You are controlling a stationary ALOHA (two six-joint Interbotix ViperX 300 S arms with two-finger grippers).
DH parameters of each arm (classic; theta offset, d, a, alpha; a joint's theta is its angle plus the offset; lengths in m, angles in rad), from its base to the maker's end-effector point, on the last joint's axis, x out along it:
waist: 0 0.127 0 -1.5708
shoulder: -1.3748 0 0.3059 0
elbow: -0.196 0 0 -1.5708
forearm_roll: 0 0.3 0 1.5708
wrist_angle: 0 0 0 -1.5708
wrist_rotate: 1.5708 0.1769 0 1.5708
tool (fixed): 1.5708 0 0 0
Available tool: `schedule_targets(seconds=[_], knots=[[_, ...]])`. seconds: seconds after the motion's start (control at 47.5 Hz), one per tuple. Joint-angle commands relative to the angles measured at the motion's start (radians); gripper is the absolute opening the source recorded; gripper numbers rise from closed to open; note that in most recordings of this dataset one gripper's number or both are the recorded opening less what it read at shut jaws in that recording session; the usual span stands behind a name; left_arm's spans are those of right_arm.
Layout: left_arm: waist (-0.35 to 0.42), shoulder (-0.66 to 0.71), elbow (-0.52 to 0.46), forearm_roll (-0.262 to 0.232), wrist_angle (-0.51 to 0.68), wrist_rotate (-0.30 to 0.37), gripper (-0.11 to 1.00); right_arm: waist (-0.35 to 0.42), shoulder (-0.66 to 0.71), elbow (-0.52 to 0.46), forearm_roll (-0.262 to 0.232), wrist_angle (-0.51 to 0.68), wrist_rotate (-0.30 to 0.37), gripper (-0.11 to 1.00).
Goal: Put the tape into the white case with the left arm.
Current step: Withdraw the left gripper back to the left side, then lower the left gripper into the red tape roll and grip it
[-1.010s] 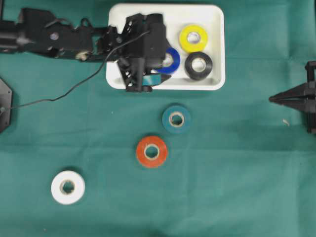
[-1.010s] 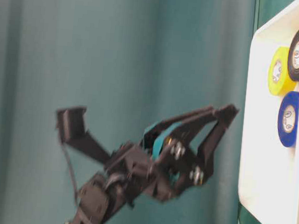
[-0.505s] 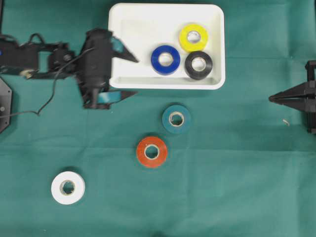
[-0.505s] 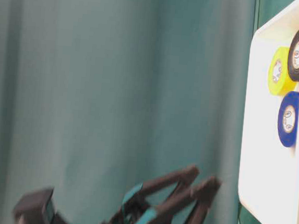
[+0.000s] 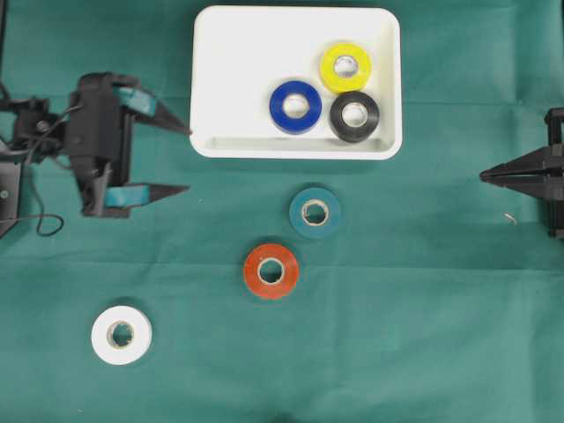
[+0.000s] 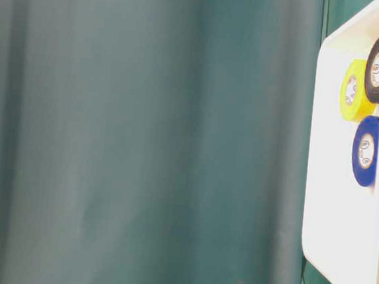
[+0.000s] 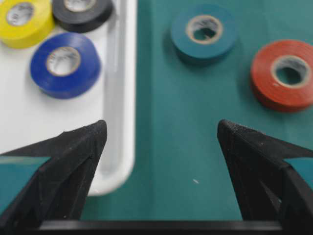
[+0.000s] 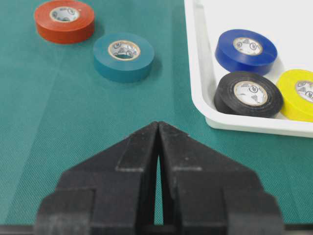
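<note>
White case (image 5: 229, 88) holds blue, yellow and black rolls; we see our left hand (image 5: 183, 160) spread empty, the right hand (image 5: 483, 177) pressed together.

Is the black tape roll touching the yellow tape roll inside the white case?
Touching. In the right wrist view the black roll and the yellow roll press side to side with no white floor of the case between them; overhead agrees.

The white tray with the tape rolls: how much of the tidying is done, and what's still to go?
Three rolls already lie in the white case: blue tape, yellow tape and black tape. Nothing is in hand: the left gripper is open and empty, left of the case. The right gripper sits shut at the side. Left on the cloth: teal tape, red tape, white tape.
</note>
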Motion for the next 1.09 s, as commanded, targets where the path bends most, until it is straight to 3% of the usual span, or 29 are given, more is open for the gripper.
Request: schedule_targets(seconds=[0.0, 0.252, 0.652, 1.073], knots=[[-0.028, -0.046, 0.014, -0.003, -0.009, -0.006, 0.97, -0.002, 0.006, -0.011, 0.0, -0.009, 0.002, -0.09], [-0.071, -0.074, 0.043, -0.003, -0.009, -0.017, 0.97, -0.002, 0.006, -0.011, 0.0, -0.011, 0.002, -0.09], [-0.071, -0.061, 0.032, -0.003, -0.011, -0.018, 0.97, -0.002, 0.006, -0.011, -0.002, -0.009, 0.002, -0.09], [-0.147, 0.117, -0.063, -0.003, -0.029, -0.025, 0.97, -0.002, 0.006, -0.011, 0.0, -0.009, 0.002, -0.09]])
